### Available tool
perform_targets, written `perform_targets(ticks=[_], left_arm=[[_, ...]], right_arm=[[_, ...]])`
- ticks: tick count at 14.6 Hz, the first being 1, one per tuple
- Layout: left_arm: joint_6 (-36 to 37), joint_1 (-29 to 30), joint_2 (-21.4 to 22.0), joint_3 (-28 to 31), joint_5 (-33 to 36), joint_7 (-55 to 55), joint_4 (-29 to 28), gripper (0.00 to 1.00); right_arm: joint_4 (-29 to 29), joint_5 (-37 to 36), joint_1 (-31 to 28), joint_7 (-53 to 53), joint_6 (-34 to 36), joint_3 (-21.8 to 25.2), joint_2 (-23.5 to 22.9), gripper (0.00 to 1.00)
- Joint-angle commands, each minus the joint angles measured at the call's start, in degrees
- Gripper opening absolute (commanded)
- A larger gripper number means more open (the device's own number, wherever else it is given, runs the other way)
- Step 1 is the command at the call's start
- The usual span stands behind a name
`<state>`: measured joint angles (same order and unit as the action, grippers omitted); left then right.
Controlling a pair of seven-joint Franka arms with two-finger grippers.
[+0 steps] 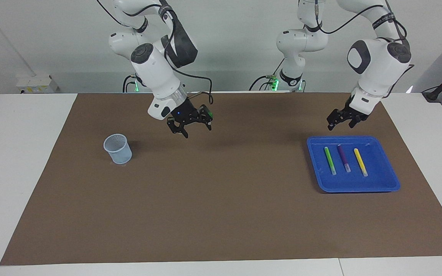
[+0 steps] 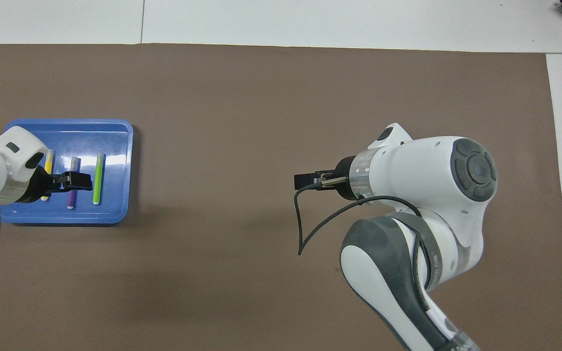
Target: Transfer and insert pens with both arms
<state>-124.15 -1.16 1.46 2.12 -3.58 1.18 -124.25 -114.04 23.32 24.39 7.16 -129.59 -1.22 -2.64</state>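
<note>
Three pens lie side by side in a blue tray (image 1: 382,184) toward the left arm's end of the table: green (image 1: 330,160), purple (image 1: 343,158) and yellow (image 1: 360,161), each with a pale end pointing away from the robots. My left gripper (image 1: 342,123) is open and empty, raised over the tray's middle, above the pens. In the overhead view it (image 2: 73,181) covers part of the purple pen (image 2: 71,197), between the green pen (image 2: 98,179) and the yellow pen (image 2: 49,160). My right gripper (image 1: 191,128) is open and empty, raised over the mat's middle (image 2: 305,181).
A pale blue mesh cup (image 1: 117,148) stands upright on the brown mat (image 1: 221,207) toward the right arm's end; the right arm hides it in the overhead view. White table surface borders the mat. A cable (image 2: 305,229) hangs from the right wrist.
</note>
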Motion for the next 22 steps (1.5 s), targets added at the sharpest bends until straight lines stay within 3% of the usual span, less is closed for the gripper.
perform_targets(ticks=[1, 6, 9, 13, 18, 19, 20, 21, 22], left_arm=[[-4.68, -0.51, -3.82, 0.43, -0.64, -1.26, 0.06, 1.0], [-11.98, -0.78, -11.46, 0.34, -0.64, -1.79, 0.14, 0.95], [-14.27, -0.78, -13.31, 0.25, -0.64, -2.05, 0.49, 0.92], [-16.55, -0.78, -14.98, 0.16, -0.64, -2.32, 0.85, 0.86], [-18.31, -0.78, -15.96, 0.16, -0.55, -3.37, 1.98, 0.41], [-18.23, -0.78, -16.13, 0.25, -0.55, -3.72, 2.69, 0.28], [-18.49, -0.86, -16.13, 0.25, -0.55, -3.81, 2.69, 0.08], [-18.93, -0.95, -16.22, 0.25, -0.64, -3.81, 2.69, 0.0], [-19.63, -0.95, -16.66, 0.25, -0.55, -3.73, 2.78, 0.0]], right_arm=[[0.14, 0.24, 0.4, -3.63, -1.11, -0.28, -0.17, 1.0], [0.14, 5.75, 1.62, 2.03, -3.57, -0.37, -0.26, 1.0], [0.14, 7.18, 6.27, 16.53, -10.21, -0.37, -0.69, 1.0], [0.22, 14.28, 8.49, 20.26, -12.45, -0.37, -0.96, 1.0], [0.22, 15.18, 8.75, 20.44, -12.44, -0.37, -0.96, 1.0], [0.22, 15.53, 8.75, 20.78, -12.53, -0.37, -0.96, 1.0], [0.22, 16.49, 9.1, 21.57, -12.71, -0.37, -0.87, 1.0], [0.22, 17.46, 9.8, 22.54, -12.88, -0.37, -0.87, 1.0], [0.22, 18.6, 10.41, 23.33, -12.97, -0.37, -0.87, 1.0]])
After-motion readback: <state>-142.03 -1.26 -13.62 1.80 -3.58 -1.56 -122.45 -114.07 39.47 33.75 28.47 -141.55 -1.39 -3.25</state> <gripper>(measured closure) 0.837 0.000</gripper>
